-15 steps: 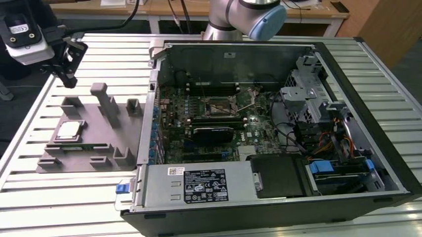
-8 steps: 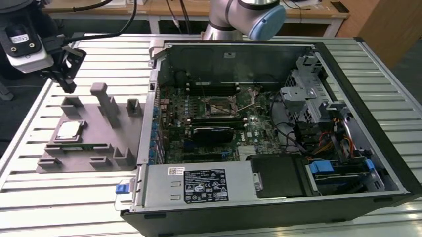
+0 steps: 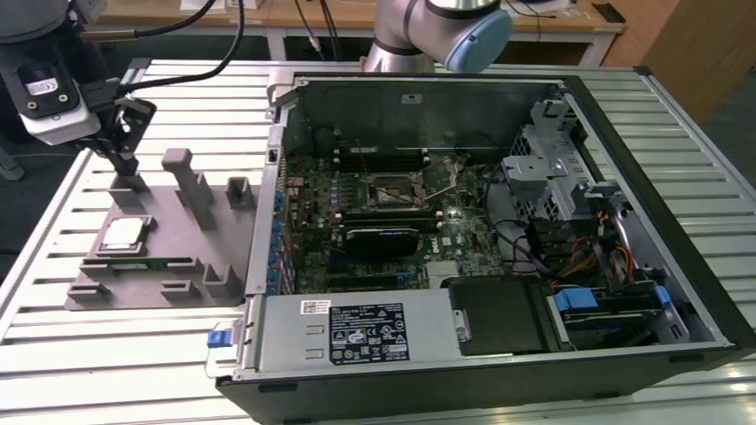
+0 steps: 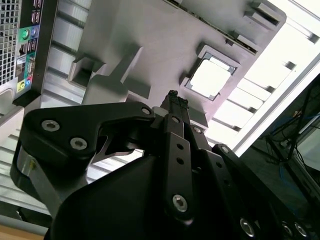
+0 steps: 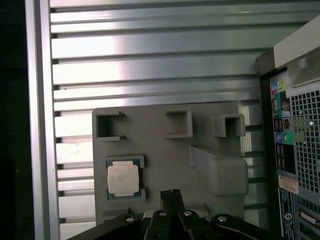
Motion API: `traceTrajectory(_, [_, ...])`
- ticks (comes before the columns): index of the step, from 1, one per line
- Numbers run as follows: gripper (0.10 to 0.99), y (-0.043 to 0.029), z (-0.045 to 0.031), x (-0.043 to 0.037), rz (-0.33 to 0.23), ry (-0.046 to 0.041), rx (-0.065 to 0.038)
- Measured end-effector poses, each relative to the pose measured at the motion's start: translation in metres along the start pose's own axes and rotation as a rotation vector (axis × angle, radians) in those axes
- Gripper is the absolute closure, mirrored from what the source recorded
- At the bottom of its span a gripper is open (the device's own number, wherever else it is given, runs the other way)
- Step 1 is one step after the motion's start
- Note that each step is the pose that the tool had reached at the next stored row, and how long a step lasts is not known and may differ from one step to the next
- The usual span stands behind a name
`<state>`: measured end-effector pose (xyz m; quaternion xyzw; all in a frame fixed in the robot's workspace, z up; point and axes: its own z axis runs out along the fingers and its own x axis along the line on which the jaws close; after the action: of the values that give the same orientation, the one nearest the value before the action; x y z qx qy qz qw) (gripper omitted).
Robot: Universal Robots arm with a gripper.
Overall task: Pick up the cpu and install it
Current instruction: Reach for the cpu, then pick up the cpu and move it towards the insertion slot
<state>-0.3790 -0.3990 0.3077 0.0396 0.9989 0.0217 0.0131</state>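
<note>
The cpu, a silvery square chip with a thin green border, lies flat in a pocket of the grey fixture tray at the exterior view's left. Both wrist views show the cpu seated in that pocket. My gripper hangs above the tray's far end, a short way beyond the chip and apart from it. Its black fingertips are pressed together with nothing between them, and the gripper is shut. The motherboard socket sits inside the open computer case.
The open computer case lies on the slatted metal table, right beside the tray. Grey posts stand up from the tray next to my gripper. The case's rear port panel borders the tray.
</note>
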Motion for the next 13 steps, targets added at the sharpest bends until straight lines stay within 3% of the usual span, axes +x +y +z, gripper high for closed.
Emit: traceTrajectory(13, [0.980, -0.0002, 0.0029, 0.0018, 0.000, 0.0000, -0.001])
